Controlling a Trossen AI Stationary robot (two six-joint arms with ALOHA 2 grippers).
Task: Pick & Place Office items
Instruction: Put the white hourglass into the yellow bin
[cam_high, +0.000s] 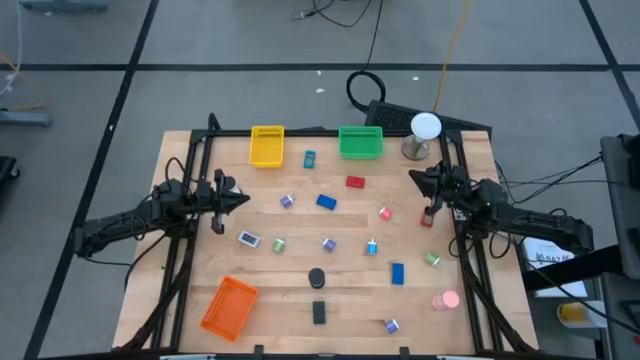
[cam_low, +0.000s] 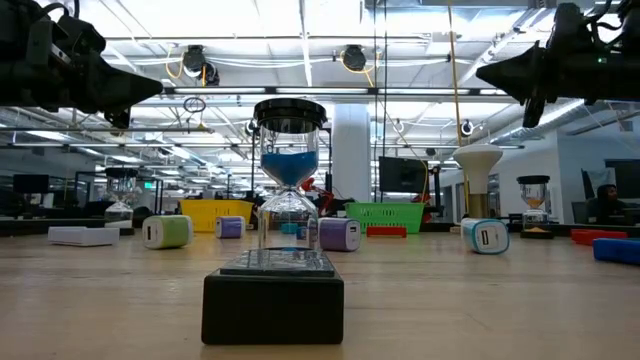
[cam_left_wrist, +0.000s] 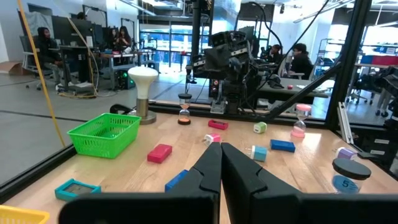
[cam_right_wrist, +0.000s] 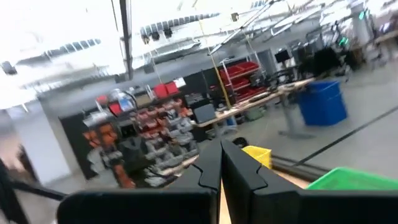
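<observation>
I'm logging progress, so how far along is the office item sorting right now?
Nothing looks done: the yellow basket, green basket and orange basket all appear empty. Nothing is in hand either; the left claw and right claw are shut, empty, raised above the table. All is left: pieces like the red block and blue block lie scattered.
</observation>
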